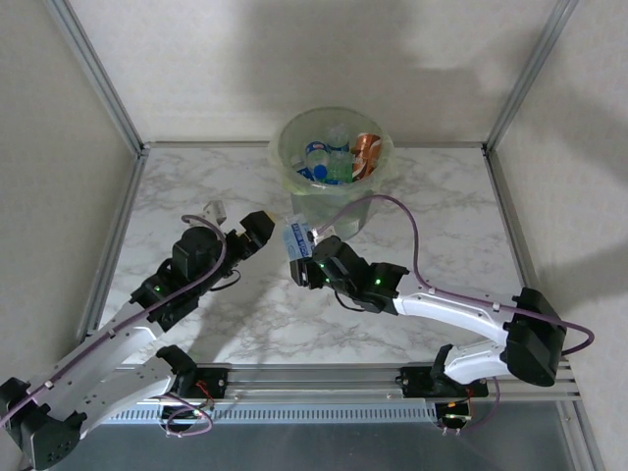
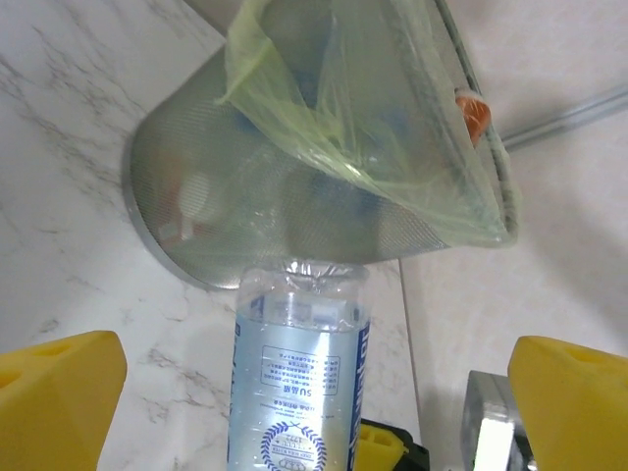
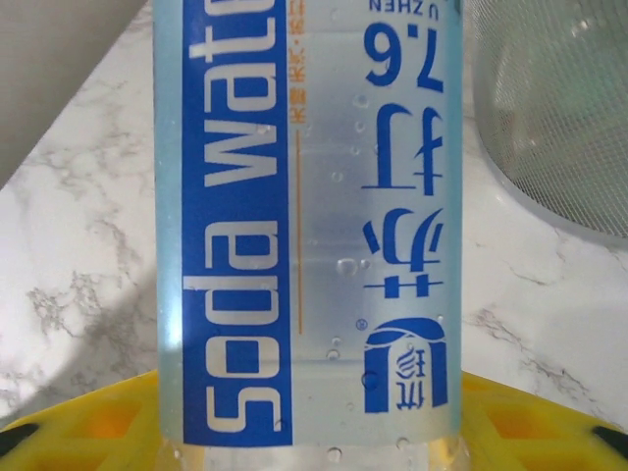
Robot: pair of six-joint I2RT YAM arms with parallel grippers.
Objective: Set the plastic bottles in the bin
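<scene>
A clear plastic bottle (image 1: 297, 239) with a blue "Soda Water" label is held well above the marble table, in front of the bin (image 1: 294, 177). My right gripper (image 1: 305, 265) is shut on it. The right wrist view has the bottle (image 3: 304, 226) held between that gripper's yellow fingers (image 3: 88, 432). My left gripper (image 1: 257, 232) is open just left of the bottle. Its yellow fingertips (image 2: 59, 402) stand wide on either side of the bottle (image 2: 299, 373) without touching it. The bin (image 2: 226, 196) is a grey bucket lined with a pale green bag. It holds blue-labelled bottles (image 1: 324, 162) and an orange one (image 1: 367, 152).
The marble table (image 1: 442, 216) is fenced by metal frame posts (image 1: 108, 88) at the back corners and sides. A rail (image 1: 314, 378) carrying both arm bases runs along the near edge. The bin wall (image 3: 559, 108) stands close on the right of the held bottle.
</scene>
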